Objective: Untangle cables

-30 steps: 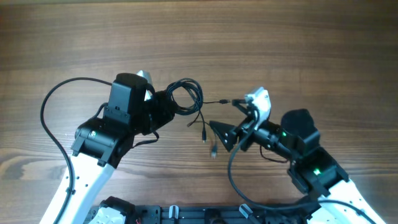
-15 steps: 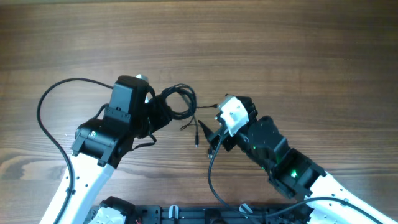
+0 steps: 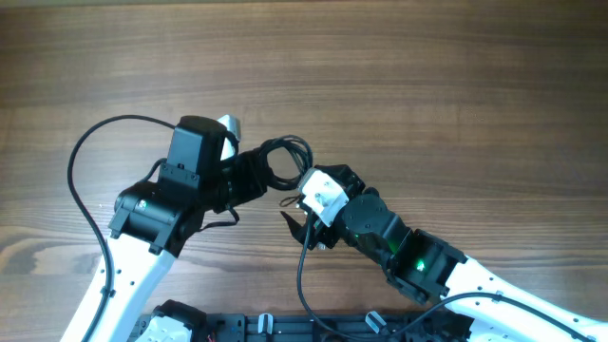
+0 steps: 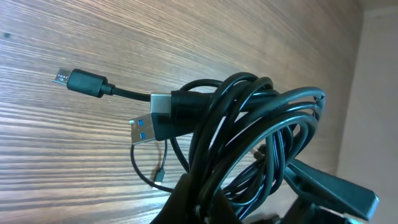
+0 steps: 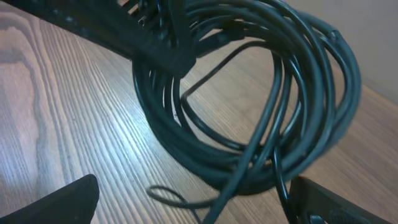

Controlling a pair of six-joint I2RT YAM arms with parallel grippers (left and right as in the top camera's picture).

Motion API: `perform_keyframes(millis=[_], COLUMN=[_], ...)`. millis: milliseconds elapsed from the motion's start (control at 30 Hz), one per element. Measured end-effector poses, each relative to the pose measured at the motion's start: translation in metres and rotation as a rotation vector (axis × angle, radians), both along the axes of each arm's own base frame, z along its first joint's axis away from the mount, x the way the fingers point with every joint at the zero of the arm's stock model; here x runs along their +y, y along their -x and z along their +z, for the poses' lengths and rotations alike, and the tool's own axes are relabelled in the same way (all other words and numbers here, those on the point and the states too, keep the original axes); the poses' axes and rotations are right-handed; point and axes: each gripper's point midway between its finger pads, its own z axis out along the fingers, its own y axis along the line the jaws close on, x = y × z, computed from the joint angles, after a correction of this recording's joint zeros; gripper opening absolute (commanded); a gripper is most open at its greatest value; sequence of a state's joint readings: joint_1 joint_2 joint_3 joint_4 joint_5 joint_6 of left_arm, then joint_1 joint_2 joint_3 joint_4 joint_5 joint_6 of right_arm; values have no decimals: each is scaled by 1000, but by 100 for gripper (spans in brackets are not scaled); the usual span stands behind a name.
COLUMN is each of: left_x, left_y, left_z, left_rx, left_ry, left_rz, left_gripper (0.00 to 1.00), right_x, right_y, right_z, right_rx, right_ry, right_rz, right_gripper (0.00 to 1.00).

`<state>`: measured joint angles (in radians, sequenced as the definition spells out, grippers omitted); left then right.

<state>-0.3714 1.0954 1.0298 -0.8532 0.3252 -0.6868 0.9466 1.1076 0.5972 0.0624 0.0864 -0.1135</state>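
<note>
The cables point(image 3: 285, 157) are thin black cords wound into one tangled coil. My left gripper point(image 3: 249, 174) is shut on the coil's left side. In the left wrist view the bundle point(image 4: 249, 137) rises from between my closed fingers point(image 4: 186, 202). A USB plug point(image 4: 149, 124) and a small plug point(image 4: 81, 81) stick out to the left. My right gripper point(image 3: 302, 228) is wide open just below and right of the coil. In the right wrist view the coil point(image 5: 249, 106) lies ahead of my spread fingertips point(image 5: 71, 199), with several strands between them.
The wooden table point(image 3: 456, 85) stretches around the coil. The left arm's thick black wire point(image 3: 81, 180) loops out at the left. The right arm's wire point(image 3: 302, 275) curves below its gripper. The arm bases stand at the front edge.
My right arm has swung left, from right of the coil to close under it, and the loose cable ends trailing right have drawn in. The left gripper keeps holding the coil, nearly still.
</note>
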Motion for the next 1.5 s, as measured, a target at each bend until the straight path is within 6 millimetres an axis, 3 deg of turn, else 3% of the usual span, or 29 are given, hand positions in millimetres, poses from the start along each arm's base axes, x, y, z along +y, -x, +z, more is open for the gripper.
perform_keyframes(millis=[333,533,700,867,933,1000,1033,1267,1367,1500], left_x=[-3,-1,-2,-10,-13,-15,-15,-7,-1,-1], left_y=[3,2,7,13,15,16,16,11,7,6], left_z=[0,-1,-2,1,2,3,3,0,-3,-3], left_rx=[-2,-6,4,7,9,11,13,5,-10,-25], left_ry=[2,-10,-10,27,42,53,53,20,-26,-44], left_rz=[-37,-29,-61,-113,-128,-137,-137,-105,-80,-87], left_gripper=[4,4,4,4,4,4,4,4,4,4], right_x=[-21,-49,-46,-26,-14,-6,-4,3,11,6], right_y=[-17,1,8,5,7,6,6,16,37,60], right_z=[7,34,38,13,2,-5,-8,-11,5,21], right_rx=[-52,-27,-57,-13,15,39,53,256,358,469], right_ry=[21,-20,4,55,57,47,45,-101,-204,-281], right_rz=[-150,-193,-125,-68,-25,-9,-13,-57,15,52], right_gripper=[100,100,100,99,78,25,5,4,4,4])
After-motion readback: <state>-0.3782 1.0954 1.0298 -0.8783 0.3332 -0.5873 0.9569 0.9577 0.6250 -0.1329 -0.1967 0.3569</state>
